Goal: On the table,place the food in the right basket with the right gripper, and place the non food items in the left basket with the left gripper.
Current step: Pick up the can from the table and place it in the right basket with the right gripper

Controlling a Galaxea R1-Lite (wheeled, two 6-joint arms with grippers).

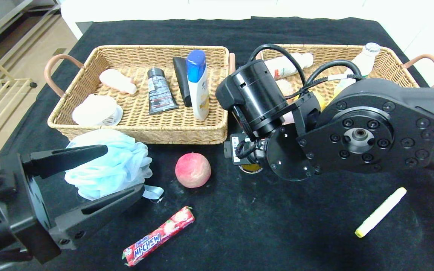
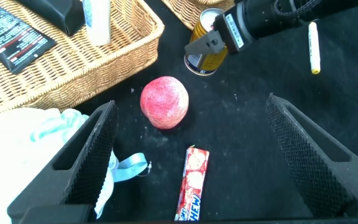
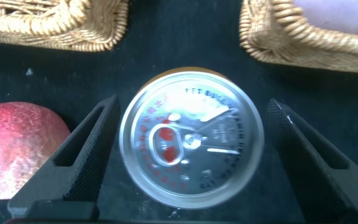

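The right gripper (image 3: 185, 162) hangs straight over a gold drink can with a silver top (image 3: 191, 137), fingers spread wide on both sides and not touching it. I think it wants a top-down grab, because the can is upright. The can stands near the gap between the two woven baskets. The right basket (image 1: 394, 62) is just behind it. The left gripper (image 1: 89, 180) waits wide open and empty by the fluffy blue bath sponge (image 1: 107, 165). A round pink peach (image 1: 193, 170) sits between them.

can (image 1: 250, 168) almost wholly hidden under right arm in head view; candy bar (image 2: 191, 186) cut off by left wrist view's edge; right basket (image 1: 388, 60) contents mostly blocked.
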